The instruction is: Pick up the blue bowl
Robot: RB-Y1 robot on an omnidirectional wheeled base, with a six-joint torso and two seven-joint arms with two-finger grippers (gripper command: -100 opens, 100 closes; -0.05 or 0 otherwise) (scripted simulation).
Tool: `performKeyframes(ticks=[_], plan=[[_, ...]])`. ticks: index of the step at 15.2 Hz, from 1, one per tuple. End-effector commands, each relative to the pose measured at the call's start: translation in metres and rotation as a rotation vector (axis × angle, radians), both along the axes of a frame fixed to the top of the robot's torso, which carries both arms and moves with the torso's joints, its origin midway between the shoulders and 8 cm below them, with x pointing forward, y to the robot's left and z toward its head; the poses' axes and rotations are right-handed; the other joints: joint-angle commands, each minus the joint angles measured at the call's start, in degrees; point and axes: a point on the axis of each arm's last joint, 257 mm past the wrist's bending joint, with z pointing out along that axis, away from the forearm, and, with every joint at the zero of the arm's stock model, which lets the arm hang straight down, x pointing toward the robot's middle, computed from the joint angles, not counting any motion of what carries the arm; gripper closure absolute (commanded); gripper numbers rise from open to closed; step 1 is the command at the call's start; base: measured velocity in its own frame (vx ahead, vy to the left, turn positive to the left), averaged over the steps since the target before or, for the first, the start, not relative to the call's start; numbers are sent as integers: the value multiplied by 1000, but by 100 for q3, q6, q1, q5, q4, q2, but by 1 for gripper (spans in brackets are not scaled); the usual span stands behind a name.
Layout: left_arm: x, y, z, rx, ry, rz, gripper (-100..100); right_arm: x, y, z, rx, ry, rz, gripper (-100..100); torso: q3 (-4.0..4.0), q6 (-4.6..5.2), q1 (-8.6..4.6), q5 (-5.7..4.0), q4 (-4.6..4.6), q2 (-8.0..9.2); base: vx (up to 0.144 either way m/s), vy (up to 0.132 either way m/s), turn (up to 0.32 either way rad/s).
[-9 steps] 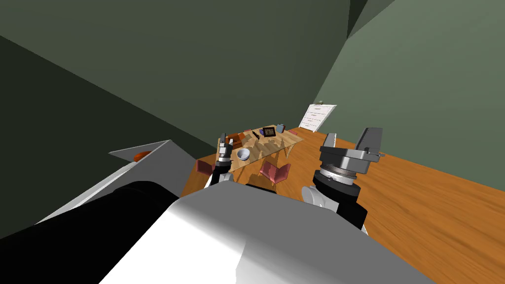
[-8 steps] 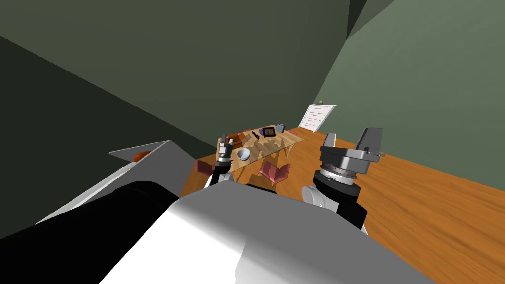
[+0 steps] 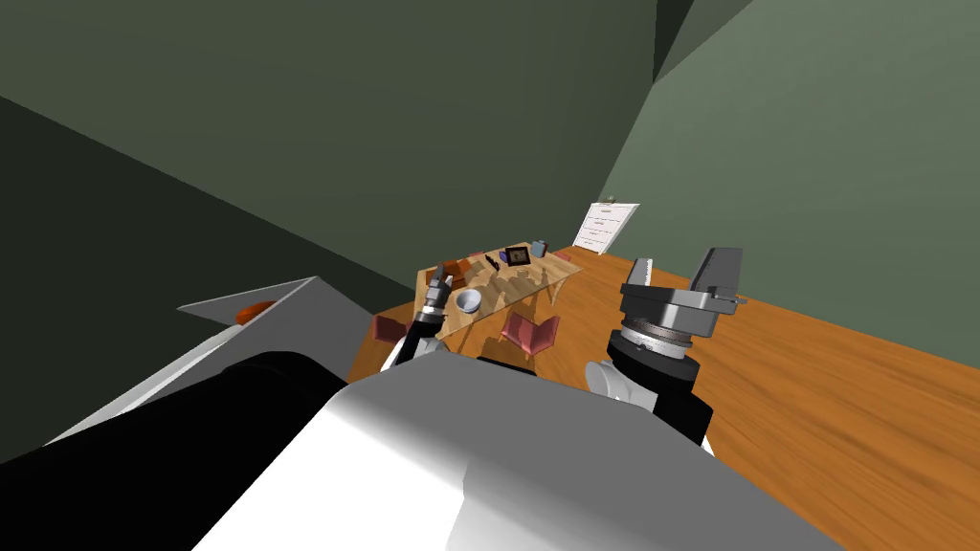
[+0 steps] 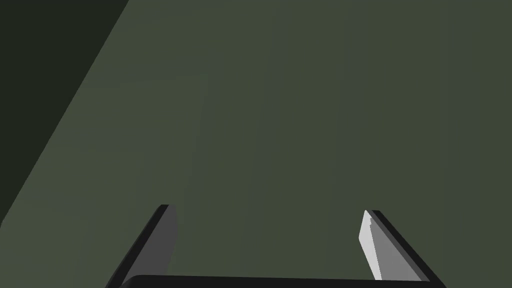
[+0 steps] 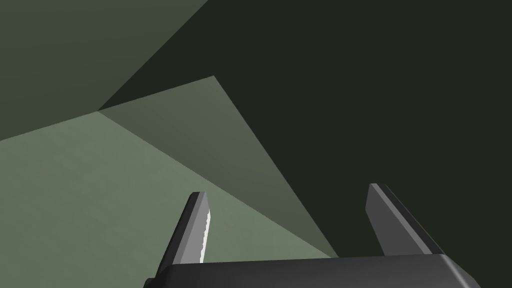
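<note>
Left gripper point(image 3: 438, 279): thin grey fingers spread apart, holding nothing. I read it just beside the pale bluish-white round bowl point(image 3: 467, 301), at the bowl's 9 o'clock. The bowl sits on the near end of the light wooden table point(image 3: 545, 275). Right gripper point(image 3: 681, 268): fingers likewise apart, empty, at the bowl's 3 o'clock, well apart from it.

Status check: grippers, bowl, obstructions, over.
Both open, empty: left gripper, right gripper. Bowl upright on wooden table, not yet grasped. Pink chair at the table's near side.
</note>
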Motion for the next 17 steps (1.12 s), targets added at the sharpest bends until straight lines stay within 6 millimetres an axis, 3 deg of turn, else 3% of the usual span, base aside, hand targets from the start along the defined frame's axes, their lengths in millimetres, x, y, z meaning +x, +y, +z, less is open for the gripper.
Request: performKeyframes(ticks=[1, 8, 16, 17], plan=[[5, 4, -11, 4, 41, 0, -100, 0, 0, 0, 0, 0, 0, 0, 0, 0, 0, 0, 0, 0, 18, 0, -63], [13, 27, -56, 5, 222, 13, -100, 0, 0, 0, 0, 0, 0, 0, 0, 0, -1, 0, 0, 0, 17, -2, -98], [15, 44, -91, -9, 359, 34, -100, 0, 0, 0, 0, 0, 0, 0, 1, 0, -1, 0, 0, 2, 13, 1, -71], [14, 52, -103, -16, 405, 43, -100, 0, 0, 0, 0, 0, 0, 0, 1, -1, -1, 0, 1, 2, 14, 1, -91]])
